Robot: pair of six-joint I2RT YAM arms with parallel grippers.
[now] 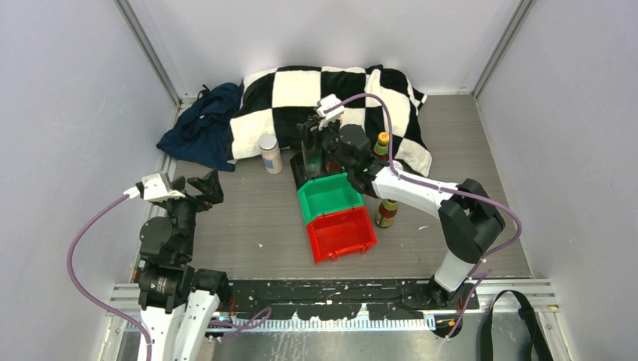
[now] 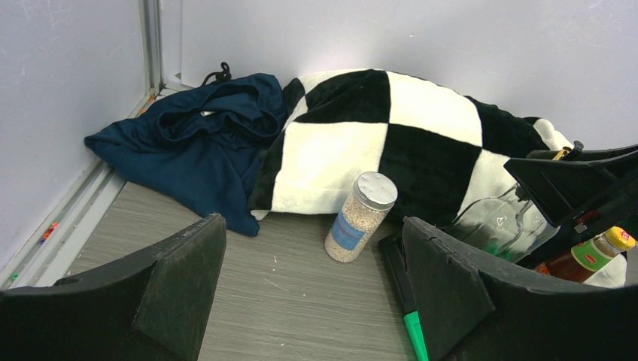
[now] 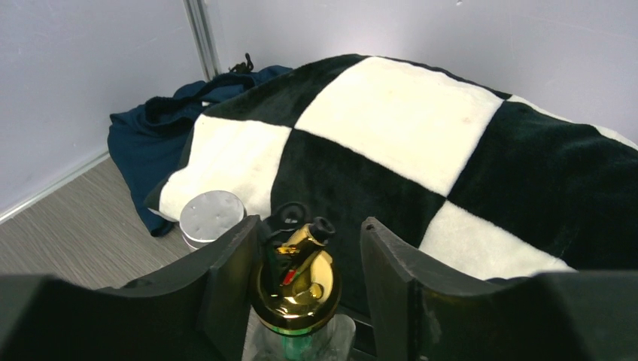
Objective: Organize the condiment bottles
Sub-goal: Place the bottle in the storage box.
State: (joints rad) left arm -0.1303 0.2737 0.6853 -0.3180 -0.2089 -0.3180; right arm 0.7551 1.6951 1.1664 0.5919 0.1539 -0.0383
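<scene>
Before the checkered blanket (image 1: 331, 90), at the black bin (image 1: 298, 171) mid-frame, your right gripper (image 3: 308, 244) straddles the tall glass bottle (image 3: 295, 289) by its gold pourer, jaws apart, likely binning it; lower left, your left gripper (image 2: 312, 229) hangs open facing the shaker jar (image 2: 360, 218)

This is a robot test cell in a lab: plain pale wall panels (image 1: 68, 113) and metal corner posts (image 1: 150, 56) box in a grey tabletop (image 1: 248, 210). The left arm (image 1: 169, 241) and right arm (image 1: 421, 192) stand bolted to a slotted rail (image 1: 338, 289) at its near edge, purple cables (image 1: 71, 259) looping loose from them
</scene>
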